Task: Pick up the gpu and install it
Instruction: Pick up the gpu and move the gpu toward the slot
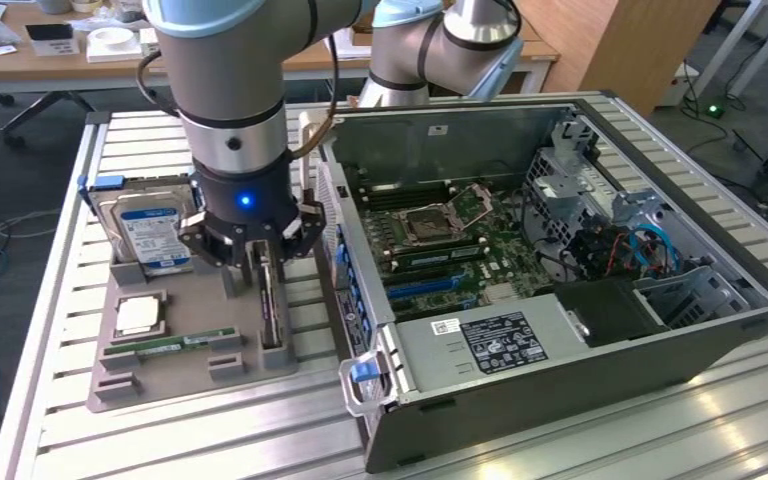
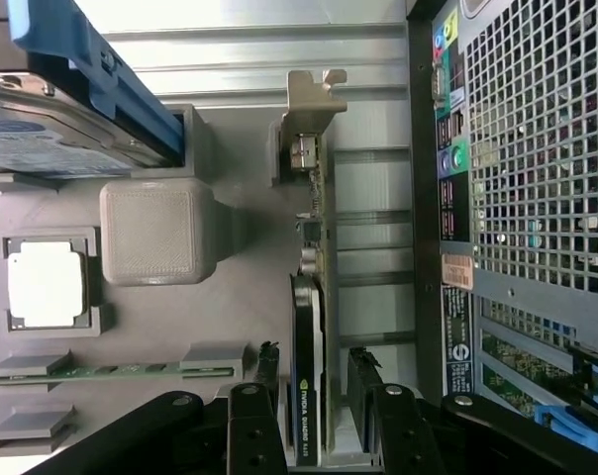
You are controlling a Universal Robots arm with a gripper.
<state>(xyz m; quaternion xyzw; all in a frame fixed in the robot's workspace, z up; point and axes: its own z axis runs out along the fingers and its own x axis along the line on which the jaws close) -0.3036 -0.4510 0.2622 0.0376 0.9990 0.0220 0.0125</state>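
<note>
Tool (image 1: 256,268) poised straight over gpu (image 2: 307,396), jaws part-open and empty, fingers (image 2: 364,374) straddling the card's black end with gaps either side. Gpu on edge in slot of grey tray (image 1: 157,378) on tabletop, beside computer case (image 1: 558,340). Long axis along slot, parallel to case wall; bracket end beyond the fingers.

The thin black gpu card (image 2: 307,386) shows a glossy plastic face with bare silvery metal at one end, the grey holder tray (image 2: 249,317) is matt textured plastic, the slatted table (image 1: 224,440) brushed metal.
</note>
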